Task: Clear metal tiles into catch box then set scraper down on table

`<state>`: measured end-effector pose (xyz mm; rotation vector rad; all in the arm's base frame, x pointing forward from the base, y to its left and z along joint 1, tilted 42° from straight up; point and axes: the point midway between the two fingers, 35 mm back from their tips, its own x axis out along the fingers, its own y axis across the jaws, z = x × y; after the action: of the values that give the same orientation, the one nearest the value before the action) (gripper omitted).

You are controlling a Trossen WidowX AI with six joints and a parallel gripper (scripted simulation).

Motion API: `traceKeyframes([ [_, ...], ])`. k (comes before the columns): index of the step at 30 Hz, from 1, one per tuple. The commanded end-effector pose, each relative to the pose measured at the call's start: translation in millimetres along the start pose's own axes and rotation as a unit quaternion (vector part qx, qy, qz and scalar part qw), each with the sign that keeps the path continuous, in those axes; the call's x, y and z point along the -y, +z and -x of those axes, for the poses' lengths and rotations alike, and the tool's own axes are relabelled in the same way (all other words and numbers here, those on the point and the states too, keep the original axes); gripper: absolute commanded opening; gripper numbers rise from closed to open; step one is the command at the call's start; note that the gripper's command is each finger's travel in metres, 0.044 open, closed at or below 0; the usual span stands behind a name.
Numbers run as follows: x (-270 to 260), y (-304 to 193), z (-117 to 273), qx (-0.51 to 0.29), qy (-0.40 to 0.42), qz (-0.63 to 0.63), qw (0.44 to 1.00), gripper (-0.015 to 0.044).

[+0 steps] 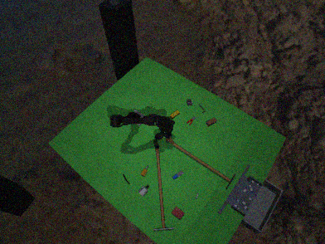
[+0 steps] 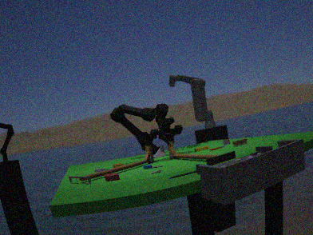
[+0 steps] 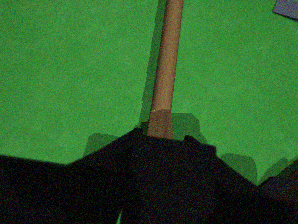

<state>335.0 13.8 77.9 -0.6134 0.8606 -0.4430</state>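
The gripper point(image 1: 167, 134) point(image 2: 172, 140) point(image 3: 162, 138) has its jaws closed on the near end of the long scraper point(image 1: 197, 159) point(image 2: 192, 156) point(image 3: 167, 65), whose shaft runs away towards the steel bench plate point(image 1: 236, 193), the head just short of it. From above I can see metal tiles point(image 1: 244, 202) on the plate; the side view hides them behind the catch box point(image 1: 277, 202) point(image 2: 251, 172).

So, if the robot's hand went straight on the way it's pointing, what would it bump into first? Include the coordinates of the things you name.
Probably the green table point(image 1: 91, 133) point(image 2: 148, 189) point(image 3: 75, 75) below the hand point(image 1: 167, 138) point(image 2: 172, 140) point(image 3: 162, 138); how far down is unclear.
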Motion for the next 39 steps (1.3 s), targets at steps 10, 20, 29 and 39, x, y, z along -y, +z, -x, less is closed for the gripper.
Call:
traceKeyframes([
  [10,-1,-16,16,0.002,-0.002,-0.005,1.000,0.0000],
  [20,1,-33,28,0.002,-0.004,-0.006,1.000,0.0000],
  [29,8,-35,30,0.001,-0.004,-0.007,1.000,0.0000],
  [39,22,-35,30,0.000,-0.005,-0.007,1.000,0.0000],
])
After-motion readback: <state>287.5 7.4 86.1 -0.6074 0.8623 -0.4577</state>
